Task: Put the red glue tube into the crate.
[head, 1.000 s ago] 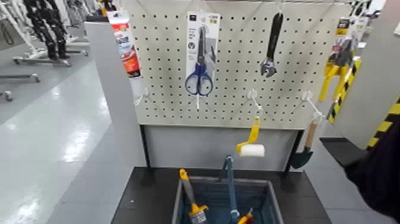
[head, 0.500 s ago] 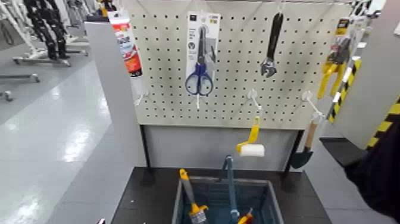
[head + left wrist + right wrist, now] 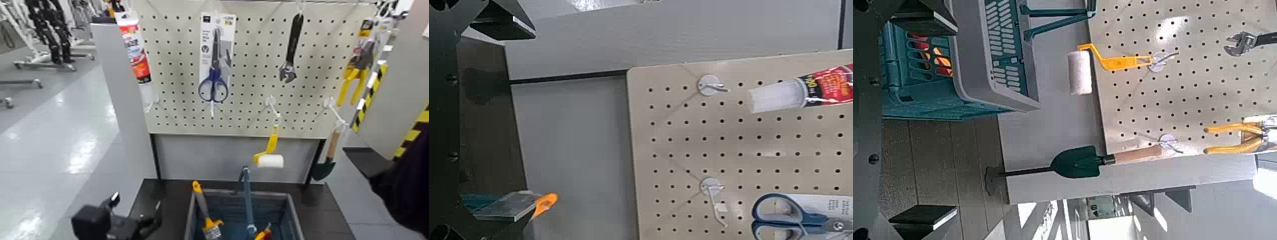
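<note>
Nothing done yet: the tube hangs on the pegboard, well above the left gripper, jaws seemingly apart. Right gripper unseen. Crate sits beside it.

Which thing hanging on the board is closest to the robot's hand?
The red glue tube, at the board's top left. The left gripper is below it; scissors and wrench hang farther right.
</note>
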You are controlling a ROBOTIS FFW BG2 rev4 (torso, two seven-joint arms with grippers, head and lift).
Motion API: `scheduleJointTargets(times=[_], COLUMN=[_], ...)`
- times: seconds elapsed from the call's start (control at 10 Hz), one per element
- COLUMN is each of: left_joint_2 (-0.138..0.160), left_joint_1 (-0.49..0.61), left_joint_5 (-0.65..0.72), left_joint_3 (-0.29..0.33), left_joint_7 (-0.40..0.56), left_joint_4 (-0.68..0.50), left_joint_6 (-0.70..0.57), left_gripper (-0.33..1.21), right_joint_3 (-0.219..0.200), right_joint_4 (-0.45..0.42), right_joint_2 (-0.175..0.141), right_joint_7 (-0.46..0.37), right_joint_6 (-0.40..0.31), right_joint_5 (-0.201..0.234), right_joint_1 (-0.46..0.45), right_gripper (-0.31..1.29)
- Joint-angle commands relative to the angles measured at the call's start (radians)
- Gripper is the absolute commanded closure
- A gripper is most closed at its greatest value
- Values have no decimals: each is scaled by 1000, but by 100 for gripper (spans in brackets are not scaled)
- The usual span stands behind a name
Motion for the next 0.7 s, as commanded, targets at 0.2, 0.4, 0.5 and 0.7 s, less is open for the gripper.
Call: scheduleJointTargets(times=[0.2, 0.4, 0.5, 0.7], left_joint_2=[-9, -12, -11, -6], left_joint_1=[-131, -209, -260, -355], left_joint_5=[23, 85, 105, 143], left_joint_3=[74, 110, 137, 184], left_joint_7=[-108, -174, -236, -332], left_joint_4=[-101, -118, -118, -102], left_joint_6=[207, 293, 362, 455], left_gripper=[10, 10, 11, 11], right_joint_3=[0, 0, 2, 3], right_joint_4=[2, 2, 2, 2], right_joint_2=[135, 135, 135, 133], right_joint_7=[0, 0, 0, 0], right_joint_6=[2, 2, 3, 3], right_joint_5=[0, 0, 0, 0], right_joint_1=[0, 0, 0, -2], right_gripper=[5, 5, 5, 5])
